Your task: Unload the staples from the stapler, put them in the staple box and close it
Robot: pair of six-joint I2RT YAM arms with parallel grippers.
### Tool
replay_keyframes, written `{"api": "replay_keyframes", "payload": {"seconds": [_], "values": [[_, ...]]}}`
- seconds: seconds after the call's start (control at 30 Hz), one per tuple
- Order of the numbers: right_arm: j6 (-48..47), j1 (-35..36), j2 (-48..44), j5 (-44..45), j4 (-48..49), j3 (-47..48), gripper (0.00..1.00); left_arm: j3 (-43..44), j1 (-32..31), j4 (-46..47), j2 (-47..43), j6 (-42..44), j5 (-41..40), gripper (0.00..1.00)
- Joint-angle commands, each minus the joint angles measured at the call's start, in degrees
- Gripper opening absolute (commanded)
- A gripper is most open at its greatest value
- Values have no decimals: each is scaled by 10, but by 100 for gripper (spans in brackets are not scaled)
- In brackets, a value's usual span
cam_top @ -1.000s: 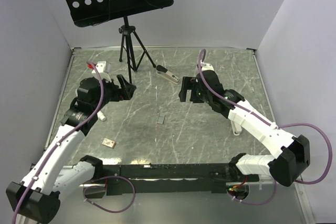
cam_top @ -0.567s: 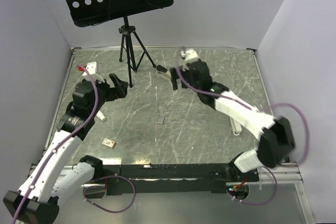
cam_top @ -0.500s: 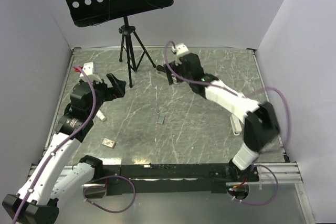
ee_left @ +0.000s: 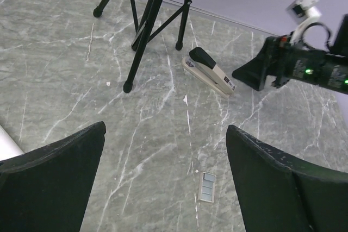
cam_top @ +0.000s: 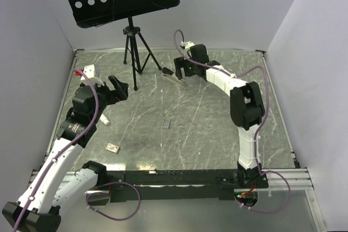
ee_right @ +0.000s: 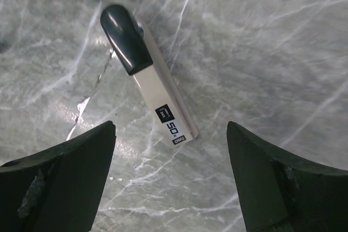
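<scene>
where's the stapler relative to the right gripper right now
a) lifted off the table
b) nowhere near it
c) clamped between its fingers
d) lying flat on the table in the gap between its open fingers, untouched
D: the right wrist view shows the stapler lying flat on the table, with the right gripper spread wide and clear marble between each finger and it.

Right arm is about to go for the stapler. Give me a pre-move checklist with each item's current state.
1. Right pincer open: ok.
2. Stapler lies between the right pincer's fingers, not touched: ok.
3. Stapler flat on the table, top shut: ok.
4. Tripod leg apart from the stapler, though close to its dark end: ok.
5. Left pincer open and empty: ok.
6. Staples left inside the stapler: cannot tell; one staple strip lies loose on the table.
</scene>
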Motion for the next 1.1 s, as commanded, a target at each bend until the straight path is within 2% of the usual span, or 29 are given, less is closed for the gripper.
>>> {"api": "replay_keyframes", "payload": {"seconds": [0.0,0.13,0.43,0.53,0.6,0.9,1.07], "values": [[33,-1,30,-41,-34,48,88,3,-2,6,-3,-9,-4,97],[60,0,47,-26,-32,51,88,5,-2,4,3,-9,-2,97],[46,18,99,-11,-81,112,85,5,-2,3,4,-9,-1,97],[35,25,105,35,-85,115,83,4,-2,2,-3,-10,-10,97],[32,27,110,59,-92,122,80,3,-2,4,-5,-9,-9,97],[28,31,141,67,-124,172,67,2,-2,11,-3,-2,14,99],[31,34,142,78,-126,174,55,-6,-2,17,-22,2,-2,99]]}}
